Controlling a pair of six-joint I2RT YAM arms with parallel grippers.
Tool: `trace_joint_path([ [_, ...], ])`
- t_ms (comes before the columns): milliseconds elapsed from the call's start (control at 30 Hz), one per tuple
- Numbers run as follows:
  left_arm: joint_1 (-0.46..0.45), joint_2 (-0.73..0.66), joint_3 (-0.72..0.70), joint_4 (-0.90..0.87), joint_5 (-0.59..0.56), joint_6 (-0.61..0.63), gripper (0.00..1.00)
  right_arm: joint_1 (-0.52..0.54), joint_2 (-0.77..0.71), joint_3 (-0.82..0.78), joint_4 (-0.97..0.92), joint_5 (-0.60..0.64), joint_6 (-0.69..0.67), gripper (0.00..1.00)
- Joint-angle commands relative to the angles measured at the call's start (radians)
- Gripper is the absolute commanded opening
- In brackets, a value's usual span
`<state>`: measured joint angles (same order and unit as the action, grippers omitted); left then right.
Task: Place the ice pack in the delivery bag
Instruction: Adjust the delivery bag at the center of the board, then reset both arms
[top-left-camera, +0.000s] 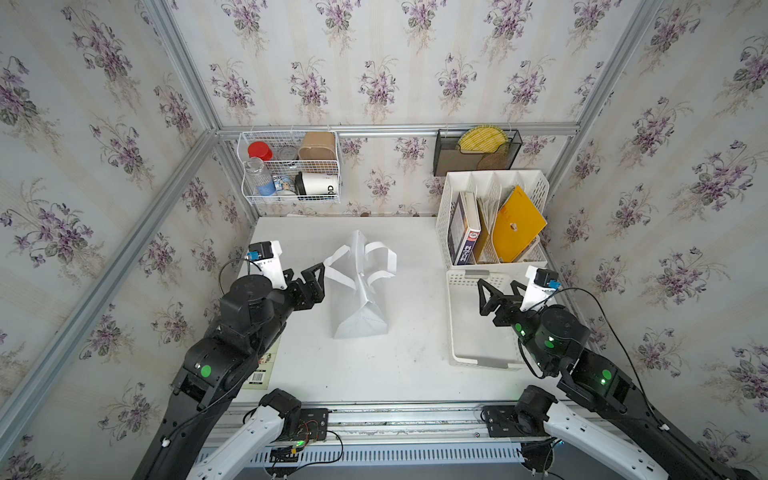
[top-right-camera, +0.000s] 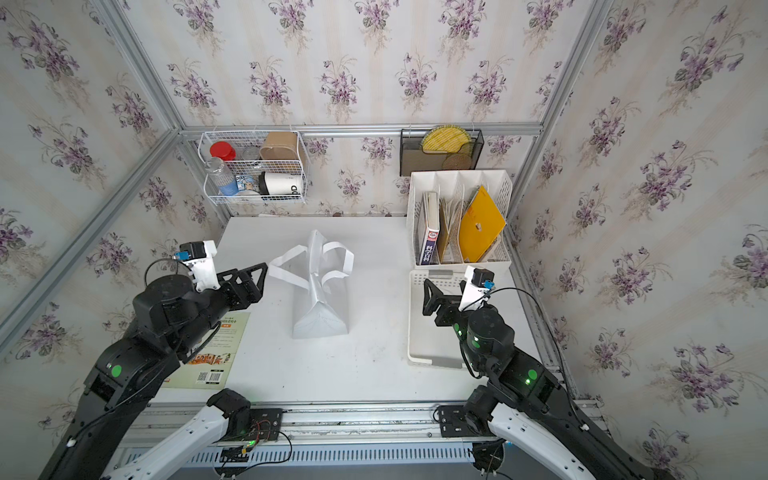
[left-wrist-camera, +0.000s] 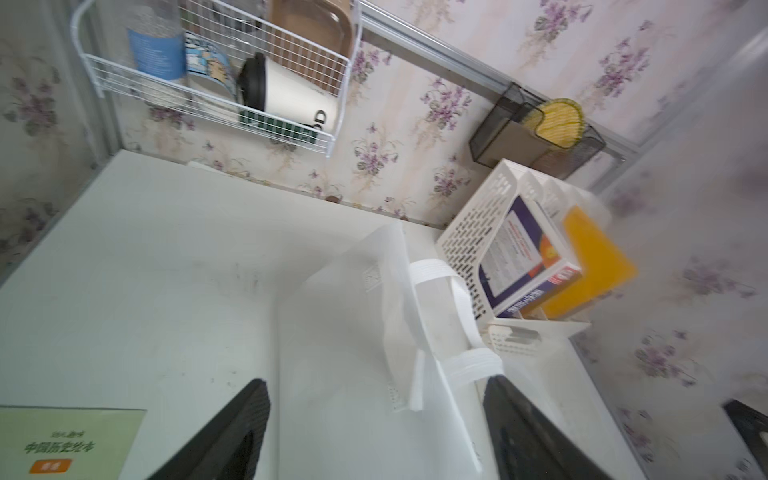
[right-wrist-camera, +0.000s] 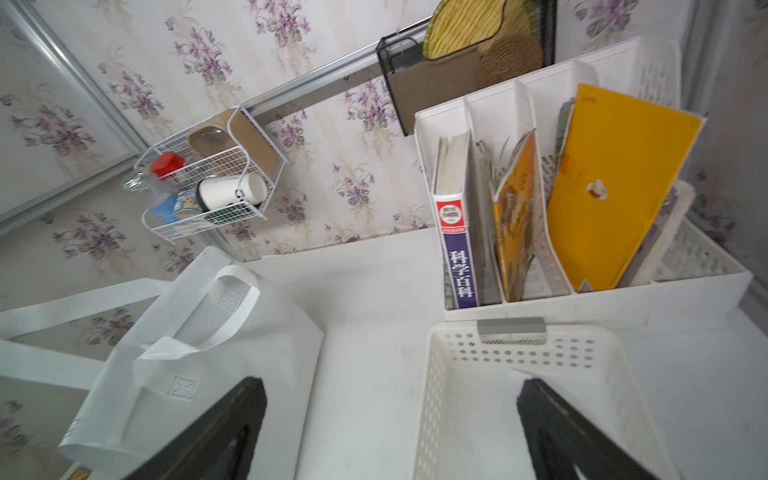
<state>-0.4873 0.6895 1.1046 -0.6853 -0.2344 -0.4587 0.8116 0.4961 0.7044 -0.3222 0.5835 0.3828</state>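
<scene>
The delivery bag (top-left-camera: 360, 305) (top-right-camera: 321, 309) stands in the middle of the table, white, its top pinched together and its strap handles splayed out. The ice pack shows in no view. My left gripper (top-left-camera: 305, 272) (top-right-camera: 249, 274) is open just left of the bag's handles; in the left wrist view the bag (left-wrist-camera: 353, 332) lies beyond the spread fingers of the left gripper (left-wrist-camera: 374, 386). My right gripper (top-left-camera: 497, 284) (top-right-camera: 444, 284) (right-wrist-camera: 390, 382) is open above the left rim of the white perforated tray, holding nothing, with the bag (right-wrist-camera: 199, 353) off to one side.
The low white perforated tray (top-left-camera: 451, 332) (right-wrist-camera: 424, 395) sits at the right. Behind it stands a white file organizer (top-left-camera: 490, 178) with books and a yellow folder. A wire basket (top-left-camera: 291, 166) and a black mesh holder (top-left-camera: 478, 153) hang on the back wall. A green book (top-right-camera: 216, 357) lies under my left arm.
</scene>
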Motion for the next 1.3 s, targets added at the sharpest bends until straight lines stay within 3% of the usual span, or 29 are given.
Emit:
trace_joint_path([
  [0, 0.003, -0.016, -0.103, 0.037, -0.226, 0.079, 0.79, 0.000, -0.023, -0.053, 0.104, 0.171, -0.116, 1.00],
  [200, 0.052, 0.070, -0.234, 0.105, -0.464, 0.111, 0.90, -0.001, -0.019, -0.203, 0.372, 0.339, -0.237, 1.00],
  [333, 0.145, 0.101, -0.325, 0.178, -0.438, 0.119, 0.99, -0.039, -0.005, -0.344, 0.636, 0.400, -0.366, 1.00],
  [467, 0.255, 0.071, -0.456, 0.321, -0.328, 0.149, 0.99, -0.216, 0.042, -0.392, 0.679, 0.281, -0.295, 1.00],
  [633, 0.351, 0.051, -0.576, 0.470, -0.293, 0.161, 0.99, -0.425, 0.145, -0.504, 0.848, 0.111, -0.288, 1.00],
  [900, 0.380, 0.097, -0.805, 0.883, -0.224, 0.282, 0.99, -0.460, 0.307, -0.604, 1.104, 0.060, -0.421, 1.00],
  [1033, 0.381, 0.105, -0.879, 1.013, -0.170, 0.338, 0.99, -0.478, 0.378, -0.631, 1.194, 0.044, -0.416, 1.00],
  [1133, 0.384, 0.151, -0.956, 1.212, -0.122, 0.380, 0.99, -0.513, 0.437, -0.657, 1.282, 0.030, -0.402, 1.00],
  [1200, 0.388, 0.234, -0.954, 1.294, -0.128, 0.391, 0.99, -0.542, 0.480, -0.669, 1.320, -0.013, -0.392, 1.00],
  [1267, 0.390, 0.285, -0.908, 1.257, -0.095, 0.410, 0.99, -0.573, 0.528, -0.684, 1.380, -0.044, -0.378, 1.00],
])
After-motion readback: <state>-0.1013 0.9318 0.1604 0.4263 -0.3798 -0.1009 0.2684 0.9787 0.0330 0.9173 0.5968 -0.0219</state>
